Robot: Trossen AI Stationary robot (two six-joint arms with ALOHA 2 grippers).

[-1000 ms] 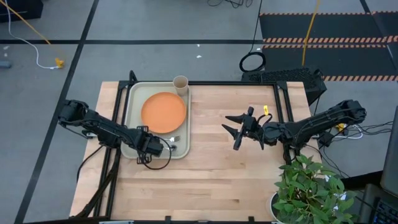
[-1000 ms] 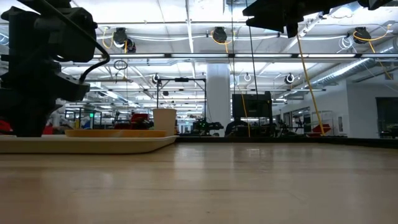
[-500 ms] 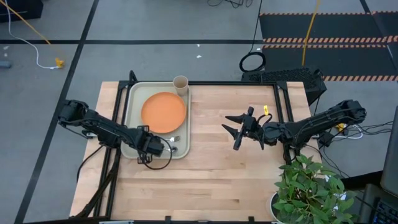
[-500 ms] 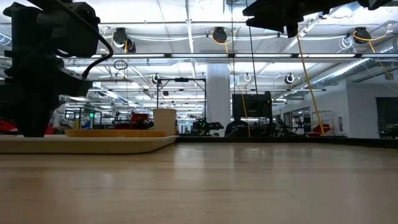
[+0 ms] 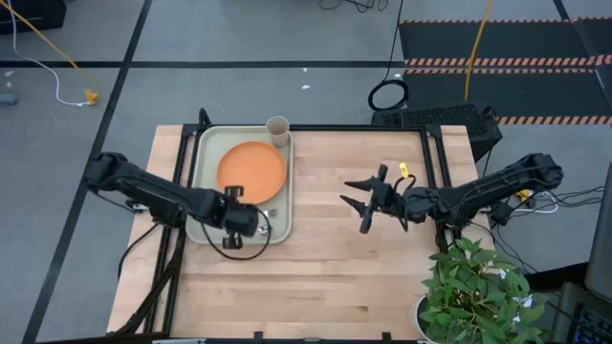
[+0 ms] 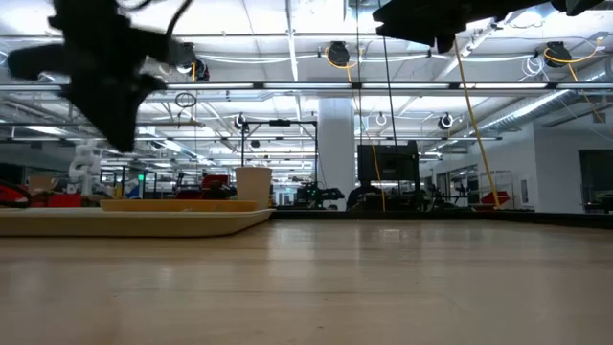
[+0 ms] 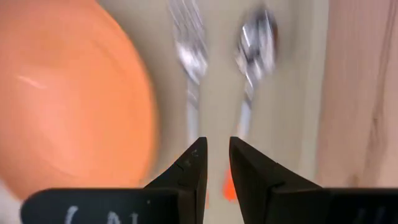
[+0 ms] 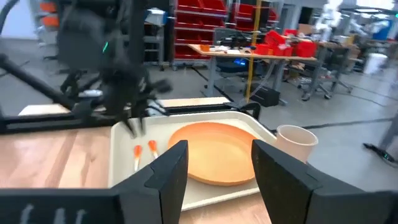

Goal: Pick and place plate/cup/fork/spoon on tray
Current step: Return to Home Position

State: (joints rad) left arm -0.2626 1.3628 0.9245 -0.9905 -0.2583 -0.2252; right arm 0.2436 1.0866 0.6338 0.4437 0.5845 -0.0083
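1. Tableware is gathered at the tray [image 5: 203,162], on the left half of the desk [image 5: 325,268]. The plate [image 5: 251,172] lies flat in the tray's far half.
2. The cup [image 5: 277,128] stands upright at the tray's far right corner. Its base is hidden, so I cannot tell whether it sits inside the rim.
3. My left end effector [image 5: 247,220] hovers over the middle of the tray's near part. From above it covers most of the cutlery, and only slivers of silver show beside it.
4. In my left wrist view, the fork [image 7: 189,53] and the spoon [image 7: 258,43] lie side by side on the tray floor, the fork next to the plate. Both are easy to make out. My fingers [image 7: 193,165] stand a narrow gap apart with nothing between them. They hide the fork's handle, and only an orange tip of the spoon's handle shows.
5. My right end effector [image 5: 356,203] hangs over bare desk, well apart from the tray. Its fingers are part open and hold nothing.
6. In my right wrist view, two orange handles lie beside the plate, and I cannot tell which is which.
7. In the low view, the tray's rim hides the fork and spoon, and the plate shows only as a thin edge. My right arm is cut off at the top.
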